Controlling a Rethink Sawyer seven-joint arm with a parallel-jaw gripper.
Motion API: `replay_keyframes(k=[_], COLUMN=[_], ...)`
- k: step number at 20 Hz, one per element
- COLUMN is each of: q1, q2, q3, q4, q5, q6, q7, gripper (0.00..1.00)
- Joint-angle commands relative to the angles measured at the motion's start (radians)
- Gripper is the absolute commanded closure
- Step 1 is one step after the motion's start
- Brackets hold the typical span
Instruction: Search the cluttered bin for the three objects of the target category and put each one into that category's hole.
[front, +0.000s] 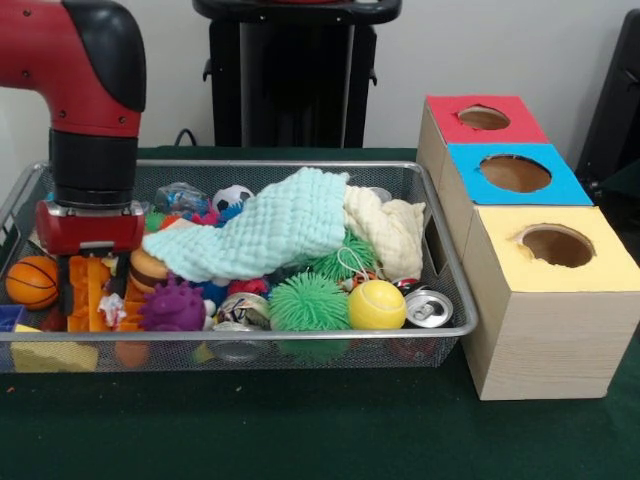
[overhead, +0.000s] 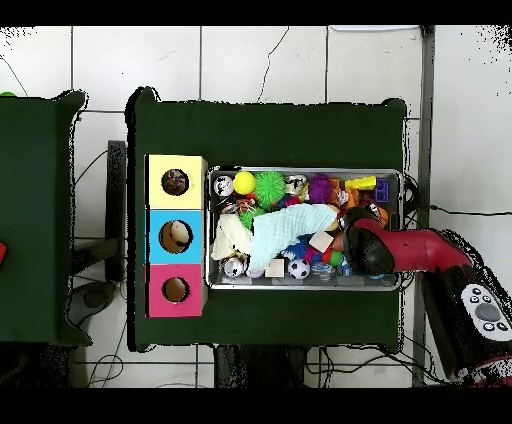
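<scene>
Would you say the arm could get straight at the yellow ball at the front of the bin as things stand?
Probably yes: the yellow ball lies uncovered on top of the clutter, clear of the light green cloth. The arm is at the bin's other end.

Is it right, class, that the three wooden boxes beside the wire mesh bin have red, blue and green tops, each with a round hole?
Not quite: the third wooden box's top is yellow, not green. The front view shows red, blue and yellow tops, each with a round hole, beside the wire mesh bin.
</scene>
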Motion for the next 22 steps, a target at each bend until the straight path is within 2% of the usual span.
replay_keyframes(k=[1,6,13,15,19,22], q1=[0.105,0.087,0.104,0.112,0.120,0.127], q2=[0.077,0.084,0.076,0.067,0.045,0.002], q3=[-0.033,-0.022,-0.030,-0.037,-0.033,-0.025], q4=[0.168,0.180,0.177,0.180,0.185,0.197], q5=[-0.053,-0.019,-0.031,-0.010,0.007,0.032], q6=[-0.050,-0.048,-0.062,-0.060,-0.023,0.034], q7=[0.109,0.111,0.102,0.125,0.116,0.099], gripper=[0.00,0.00,0.00,0.00,0.00,0.00])
